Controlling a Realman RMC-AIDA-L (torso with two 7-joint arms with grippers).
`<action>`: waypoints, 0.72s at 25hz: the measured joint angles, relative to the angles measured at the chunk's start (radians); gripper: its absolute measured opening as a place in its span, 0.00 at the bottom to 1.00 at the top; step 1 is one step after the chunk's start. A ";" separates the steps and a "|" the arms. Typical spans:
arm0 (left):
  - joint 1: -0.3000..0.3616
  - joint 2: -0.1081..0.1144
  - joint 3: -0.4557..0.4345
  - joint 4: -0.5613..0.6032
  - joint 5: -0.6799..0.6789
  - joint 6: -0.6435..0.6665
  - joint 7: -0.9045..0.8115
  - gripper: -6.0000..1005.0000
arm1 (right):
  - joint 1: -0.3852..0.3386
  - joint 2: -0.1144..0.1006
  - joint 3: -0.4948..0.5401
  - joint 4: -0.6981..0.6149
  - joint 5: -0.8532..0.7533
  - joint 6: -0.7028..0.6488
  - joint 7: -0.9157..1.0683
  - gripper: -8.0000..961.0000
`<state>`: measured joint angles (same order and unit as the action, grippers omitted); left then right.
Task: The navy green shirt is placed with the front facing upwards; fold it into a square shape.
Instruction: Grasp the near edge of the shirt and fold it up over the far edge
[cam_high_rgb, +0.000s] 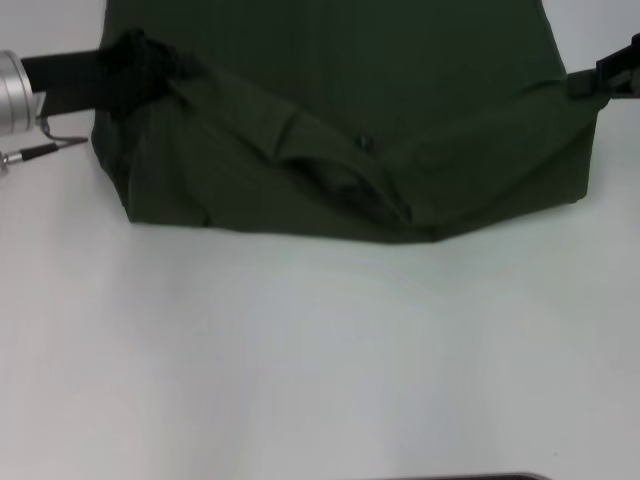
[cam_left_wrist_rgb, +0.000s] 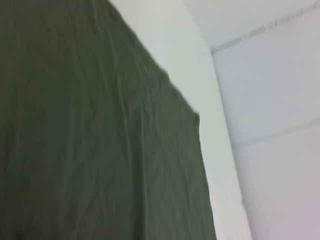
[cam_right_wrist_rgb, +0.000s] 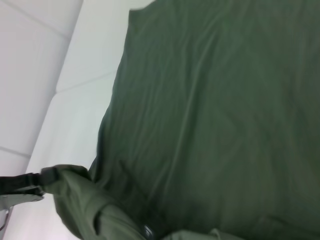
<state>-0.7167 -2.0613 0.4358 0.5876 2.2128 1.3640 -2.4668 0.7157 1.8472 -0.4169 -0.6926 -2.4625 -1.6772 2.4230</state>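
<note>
My left gripper and right gripper each pinch a near corner of the green shirt, which stretches away from me on the white table (near edge sagging between them), so folding goes forward.

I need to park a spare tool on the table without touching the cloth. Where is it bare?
The table is bare between the shirt and the near edge. Crowded: the left gripper and right gripper at its side edges.
</note>
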 joint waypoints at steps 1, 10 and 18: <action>0.000 0.000 0.001 -0.006 -0.021 -0.026 0.002 0.05 | -0.001 0.000 0.000 0.000 0.001 0.017 0.005 0.02; -0.026 -0.008 0.010 -0.033 -0.064 -0.162 0.008 0.05 | 0.001 0.018 0.000 0.005 0.005 0.189 0.016 0.02; -0.075 -0.012 0.012 -0.084 -0.071 -0.231 0.049 0.05 | 0.015 0.028 -0.033 0.007 0.064 0.287 0.000 0.02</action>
<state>-0.7922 -2.0734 0.4479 0.5032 2.1418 1.1331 -2.4176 0.7305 1.8750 -0.4501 -0.6860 -2.3983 -1.3906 2.4230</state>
